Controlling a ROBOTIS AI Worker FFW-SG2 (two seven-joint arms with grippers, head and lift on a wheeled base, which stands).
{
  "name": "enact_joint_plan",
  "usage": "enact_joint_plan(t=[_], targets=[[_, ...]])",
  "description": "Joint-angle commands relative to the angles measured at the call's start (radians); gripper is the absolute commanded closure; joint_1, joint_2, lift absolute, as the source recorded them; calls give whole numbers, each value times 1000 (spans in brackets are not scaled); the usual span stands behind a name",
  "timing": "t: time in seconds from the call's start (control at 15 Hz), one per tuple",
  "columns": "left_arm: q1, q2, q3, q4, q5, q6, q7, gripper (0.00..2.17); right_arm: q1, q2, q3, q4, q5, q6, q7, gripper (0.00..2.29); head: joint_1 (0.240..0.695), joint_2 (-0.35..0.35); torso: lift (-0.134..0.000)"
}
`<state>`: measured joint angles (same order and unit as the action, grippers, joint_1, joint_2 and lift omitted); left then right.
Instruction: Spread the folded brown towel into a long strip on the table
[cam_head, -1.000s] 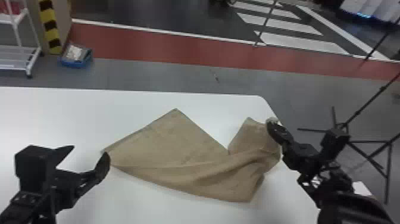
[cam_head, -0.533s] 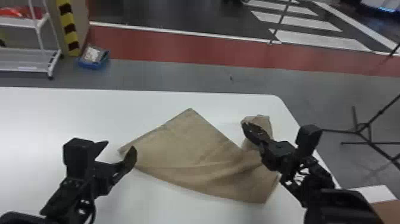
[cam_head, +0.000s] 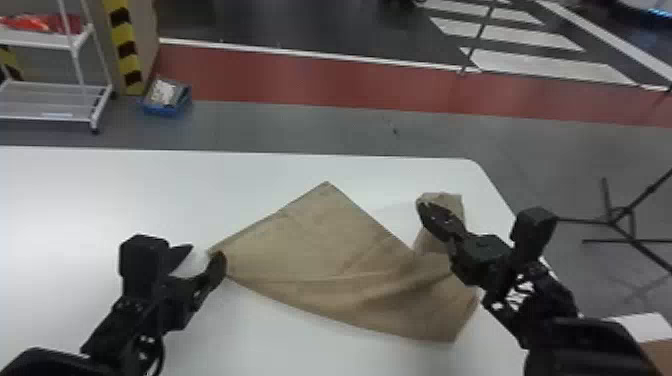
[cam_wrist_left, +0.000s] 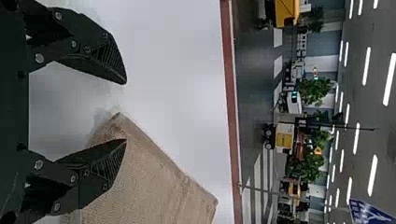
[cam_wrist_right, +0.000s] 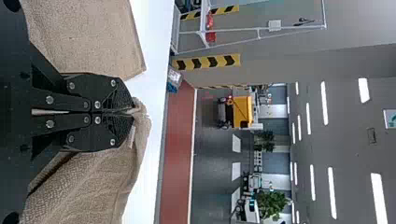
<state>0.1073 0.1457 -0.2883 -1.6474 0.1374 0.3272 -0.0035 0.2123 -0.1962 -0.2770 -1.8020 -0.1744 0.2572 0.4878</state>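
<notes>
From where I stood, the brown towel (cam_head: 320, 255) lay aslant on the bench (cam_head: 100, 185), a broad slanting sheet with a fold along it, and not much of a strip. The right fingers (cam_head: 437, 220) were clenched on a bunched bit of it, close to the bench's right side, while the left fingers (cam_head: 216, 272) stood parted at its opposite corner, holding nothing. That uneven hold looked to me like the main trouble. If the right arm had pulled outward with the left end free, the whole cloth could simply have slid along, perhaps over the side of the bench, without opening out at all. The left grip could have missed, too: only one finger was over the cloth, the other above bare bench, so closing there might have caught air, or a scrap of the upper layer, and peeled the fold apart crookedly. Pressing too low could have shoved the corner into a wrinkle. On the right, the pinch took in just a crumpled bit, which might have slipped loose under a hard tug, and any pull off the line of the fold would likely have left the strip twisted, its far point sticking out.
</notes>
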Motion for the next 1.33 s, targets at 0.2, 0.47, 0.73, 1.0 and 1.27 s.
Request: enact_joint_plan(t=[0.2, 0.47, 0.73, 1.0, 1.27], targets=[[-9, 0, 5, 17, -4, 4, -1, 667, -1, 0, -1, 0, 1, 0, 0, 1484, 695, -231, -113], [-14, 0, 6, 26, -2, 10, -6, 994, -1, -2, -5, 1, 1, 0, 0, 1484, 695, -232, -113], [22, 9, 35, -31, 2, -18, 8, 1723, -11, -9, -5, 1, 9, 0, 0, 1484, 695, -230, -113], [169, 12, 215, -312, 19, 7, 14, 1723, -42, -71, -7, 7, 15, 12, 11, 1484, 695, -205, -113], [285, 12, 399, -612, 21, 166, 92, 1723, -65, -112, -102, -19, 13, 61, 64, 1484, 695, -128, -113]])
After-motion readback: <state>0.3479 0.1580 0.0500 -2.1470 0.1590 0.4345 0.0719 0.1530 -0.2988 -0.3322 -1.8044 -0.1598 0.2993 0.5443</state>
